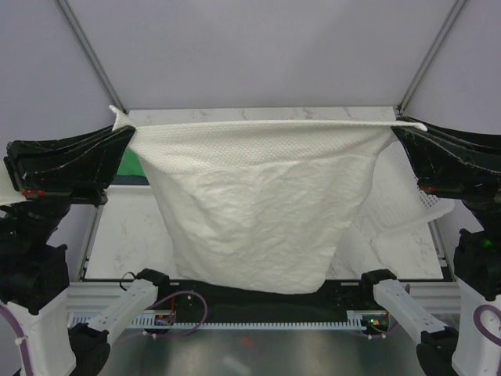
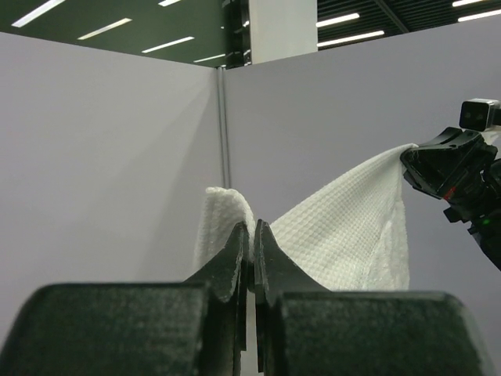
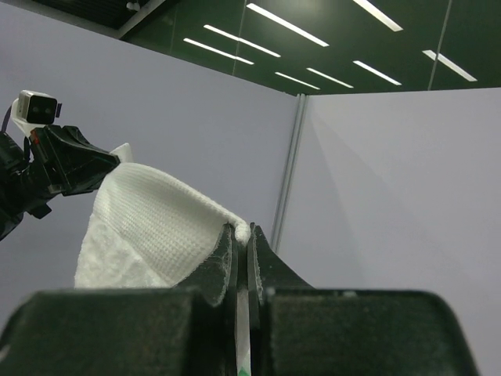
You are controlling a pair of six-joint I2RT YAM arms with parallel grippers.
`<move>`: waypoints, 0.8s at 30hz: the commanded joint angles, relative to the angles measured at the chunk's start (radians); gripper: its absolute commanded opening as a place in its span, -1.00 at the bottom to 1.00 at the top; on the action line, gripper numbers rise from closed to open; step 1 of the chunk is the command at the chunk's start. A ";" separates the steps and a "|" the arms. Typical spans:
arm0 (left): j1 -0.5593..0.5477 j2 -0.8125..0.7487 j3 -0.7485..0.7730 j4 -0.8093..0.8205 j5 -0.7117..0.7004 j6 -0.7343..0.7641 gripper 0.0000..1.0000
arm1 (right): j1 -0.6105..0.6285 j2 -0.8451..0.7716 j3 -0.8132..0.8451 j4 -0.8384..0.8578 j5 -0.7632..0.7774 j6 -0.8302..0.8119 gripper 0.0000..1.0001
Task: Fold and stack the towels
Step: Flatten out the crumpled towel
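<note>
Top external: my jaws both pinch the white towel (image 1: pixel 250 211) tight (held high); a thin corner could slip

Right end effector (image 3: pixel 243 241), btm centre, jaws pressed together on a thin edge of the white towel (image 3: pixel 149 223). Cloth runs up & left w/ waffle weave showing, taut along its top, slack folds hanging below, to the left end effector (image 3: pixel 106 163) at upper left, which carries a small wrist cam (image 3: pixel 37 107). Behind: grey partition walls meeting at a corner post (image 3: pixel 288 168); strip lights (image 3: pixel 286 23) on a dark ceiling.
</note>
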State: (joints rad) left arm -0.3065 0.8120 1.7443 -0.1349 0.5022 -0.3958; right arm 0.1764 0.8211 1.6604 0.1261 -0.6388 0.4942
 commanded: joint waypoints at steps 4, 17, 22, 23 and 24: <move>0.021 0.157 0.203 0.017 -0.113 -0.005 -0.96 | -0.015 0.127 0.114 0.139 0.251 -0.011 -1.00; 0.023 0.610 0.180 0.199 -0.301 0.222 -0.95 | -0.015 0.625 0.162 0.240 0.315 -0.149 -1.00; 0.027 0.795 0.194 0.345 -0.375 0.302 -0.95 | -0.028 0.836 0.268 0.228 0.331 -0.221 -1.00; 0.033 0.826 0.211 0.353 -0.382 0.304 -0.95 | -0.028 0.864 0.286 0.236 0.327 -0.226 -1.00; 0.035 0.861 0.245 0.363 -0.392 0.302 -0.96 | -0.028 0.892 0.318 0.245 0.327 -0.226 -1.00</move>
State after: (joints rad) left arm -0.2829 1.6321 1.8942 0.0658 0.1867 -0.1738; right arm 0.1558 1.6718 1.8690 0.2779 -0.3344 0.3161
